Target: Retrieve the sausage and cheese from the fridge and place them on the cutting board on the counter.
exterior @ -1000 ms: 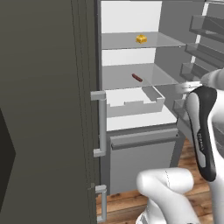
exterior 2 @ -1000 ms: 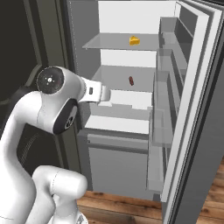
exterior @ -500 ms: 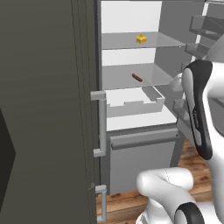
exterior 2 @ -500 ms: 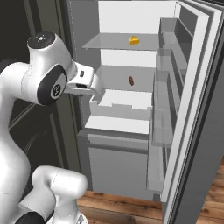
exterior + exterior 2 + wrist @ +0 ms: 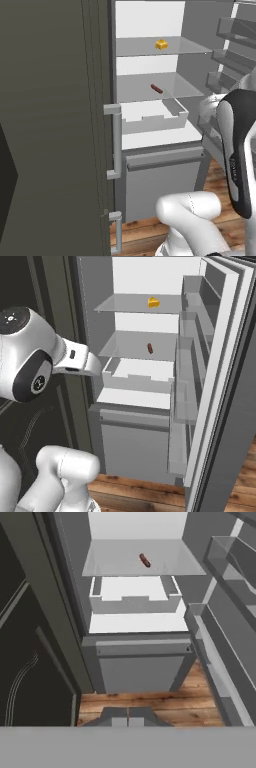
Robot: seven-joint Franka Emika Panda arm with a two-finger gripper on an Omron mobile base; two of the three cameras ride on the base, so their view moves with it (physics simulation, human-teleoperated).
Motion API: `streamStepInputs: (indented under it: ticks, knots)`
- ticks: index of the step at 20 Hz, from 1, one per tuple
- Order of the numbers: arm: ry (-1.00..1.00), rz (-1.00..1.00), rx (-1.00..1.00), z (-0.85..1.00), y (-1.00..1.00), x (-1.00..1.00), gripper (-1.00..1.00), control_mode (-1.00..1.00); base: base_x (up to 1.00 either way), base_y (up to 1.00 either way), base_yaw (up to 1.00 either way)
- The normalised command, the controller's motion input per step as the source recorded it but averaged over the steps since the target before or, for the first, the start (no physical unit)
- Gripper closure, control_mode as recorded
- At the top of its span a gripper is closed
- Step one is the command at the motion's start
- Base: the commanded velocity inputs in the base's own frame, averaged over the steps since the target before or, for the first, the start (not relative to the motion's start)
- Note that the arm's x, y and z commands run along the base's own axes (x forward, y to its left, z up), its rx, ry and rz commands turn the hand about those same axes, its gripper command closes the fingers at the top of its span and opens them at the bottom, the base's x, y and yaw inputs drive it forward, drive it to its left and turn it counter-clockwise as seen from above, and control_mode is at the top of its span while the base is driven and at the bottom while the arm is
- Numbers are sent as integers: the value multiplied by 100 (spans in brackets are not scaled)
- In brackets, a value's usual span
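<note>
The fridge point(image 5: 50, 125) stands with its right door point(image 5: 220, 381) swung open. A yellow-orange wedge of cheese point(image 5: 161, 44) point(image 5: 153, 302) rests on the upper glass shelf. One shelf lower lies the small reddish-brown sausage point(image 5: 156, 89) point(image 5: 149, 348) point(image 5: 144, 560). My gripper point(image 5: 128, 717) is shut and holds nothing. It hangs in front of the fridge, well short of the shelves, looking in and down at the lower drawers. The cutting board and the counter are out of view.
A white drawer point(image 5: 150, 117) point(image 5: 132, 594) juts out under the sausage's shelf, above a grey bottom drawer point(image 5: 140, 662). Door bins point(image 5: 190, 331) point(image 5: 225, 627) line the open door on the right. Wooden floor point(image 5: 140, 699) lies below. A dark panel point(image 5: 25, 662) flanks the left.
The arm has swung: its big joint has moved left and down in the right base view, and the forearm has shifted right in the left base view. Sausage and cheese lie as before.
</note>
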Motion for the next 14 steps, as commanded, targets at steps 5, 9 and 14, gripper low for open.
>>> streamStepInputs:
  ticks: [5,9,14]
  knots:
    - [-10,0,0,-2,14,-37,100,-100,0,0,0]
    - [-6,0,0,0,3,-35,100,-100,0,0,0]
    - [0,0,0,0,3,-19,100,100,-2,0,0]
